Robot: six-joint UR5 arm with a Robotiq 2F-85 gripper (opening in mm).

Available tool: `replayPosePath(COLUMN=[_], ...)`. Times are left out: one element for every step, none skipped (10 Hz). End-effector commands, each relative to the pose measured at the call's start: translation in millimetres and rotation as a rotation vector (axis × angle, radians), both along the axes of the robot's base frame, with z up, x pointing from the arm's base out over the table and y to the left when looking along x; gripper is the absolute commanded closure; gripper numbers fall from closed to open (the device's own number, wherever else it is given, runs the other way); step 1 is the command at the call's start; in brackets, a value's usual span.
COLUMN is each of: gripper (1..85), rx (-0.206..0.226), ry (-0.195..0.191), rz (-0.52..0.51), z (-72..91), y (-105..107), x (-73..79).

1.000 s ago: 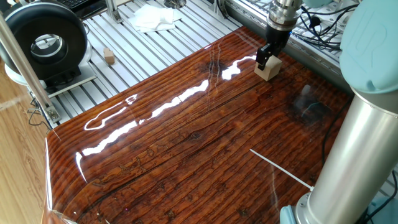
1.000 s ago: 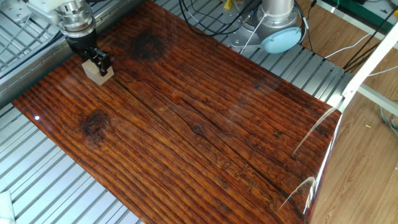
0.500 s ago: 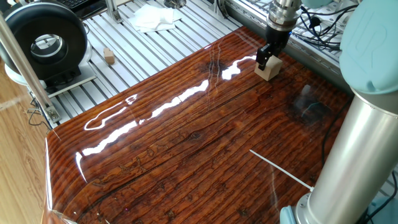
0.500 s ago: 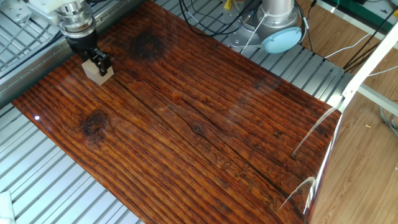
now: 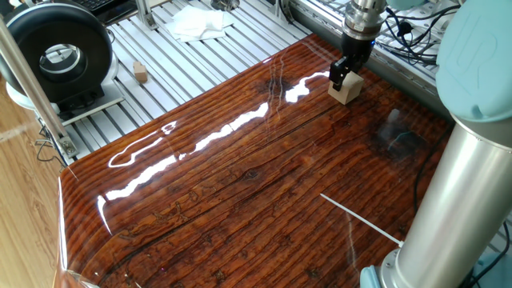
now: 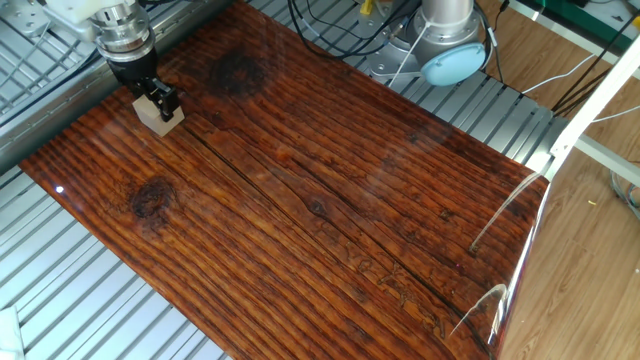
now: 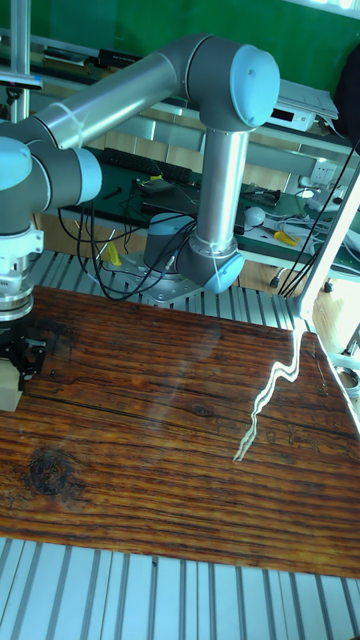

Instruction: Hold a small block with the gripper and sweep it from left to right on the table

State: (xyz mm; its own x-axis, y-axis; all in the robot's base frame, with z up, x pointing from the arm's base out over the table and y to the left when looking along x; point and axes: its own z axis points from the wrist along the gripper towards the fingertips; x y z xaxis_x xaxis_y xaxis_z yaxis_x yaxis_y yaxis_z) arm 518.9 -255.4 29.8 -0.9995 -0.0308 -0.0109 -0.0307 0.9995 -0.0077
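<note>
The small block (image 5: 349,90) is a pale beige wooden cube resting on the table (image 5: 240,184) near its far right corner. My gripper (image 5: 344,76) comes straight down onto it, black fingers on either side of its top, shut on it. From the other side, the block (image 6: 160,122) sits at the upper left of the table (image 6: 330,200) under the gripper (image 6: 155,100). In the tall view the gripper (image 7: 18,368) and block (image 7: 8,395) are at the left edge of the table (image 7: 180,440), partly cut off.
A tinier brownish block (image 5: 141,73) lies on the aluminium slat frame (image 5: 200,56), near a black round blower (image 5: 60,52) and a white cloth (image 5: 198,22). The arm's grey column (image 5: 464,160) rises at the right. Cables lie by the arm base (image 6: 450,45).
</note>
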Motion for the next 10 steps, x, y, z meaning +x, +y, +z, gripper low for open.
replayPosePath(gripper=[52.0,53.0,54.0,54.7,55.0,55.0,55.3,55.7,56.3,56.7], rx=[0.007,0.004,0.005,0.007,0.002,0.002,0.003,0.004,0.007,0.007], ry=[-0.004,-0.005,-0.008,-0.013,-0.018,-0.021,-0.021,-0.021,-0.021,-0.019], rz=[-0.014,-0.014,-0.014,-0.013,-0.013,-0.013,-0.017,-0.022,-0.023,-0.023], z=[0.4,0.1,0.1,-0.3,-0.7,-0.7,-0.6,0.3,1.1,1.4], y=[1.3,0.5,0.7,0.5,-1.1,-0.9,0.1,1.0,2.0,2.0], x=[1.4,1.8,2.5,2.8,3.4,4.1,4.3,4.7,4.8,4.4])
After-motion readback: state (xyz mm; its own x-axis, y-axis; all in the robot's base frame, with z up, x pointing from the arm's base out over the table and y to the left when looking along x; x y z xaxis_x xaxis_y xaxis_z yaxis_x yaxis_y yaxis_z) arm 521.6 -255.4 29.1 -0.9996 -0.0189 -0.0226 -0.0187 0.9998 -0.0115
